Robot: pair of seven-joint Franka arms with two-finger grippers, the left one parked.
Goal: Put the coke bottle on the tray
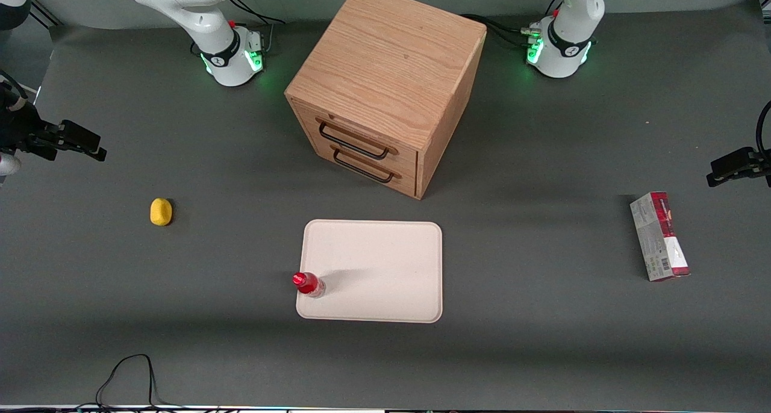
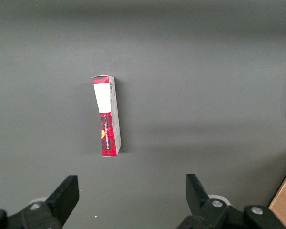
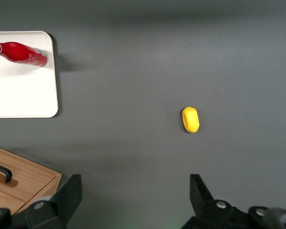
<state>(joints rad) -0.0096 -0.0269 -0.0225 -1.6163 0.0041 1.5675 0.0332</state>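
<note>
Stands upright, bottle (image 1: 309, 283), on tray (image 1: 385, 262) near the corner toward the working arm's end, so apparently placed. Hangs high, gripper (image 3: 133, 200), fingers spread wide and empty, well apart from bottle, over bare table near lemon (image 3: 190, 119).

Your front camera is looking steeply down on the whole table (image 1: 542, 353), while both wrist cameras are facing straight down, sharing the tray (image 3: 19, 95) with it.
</note>
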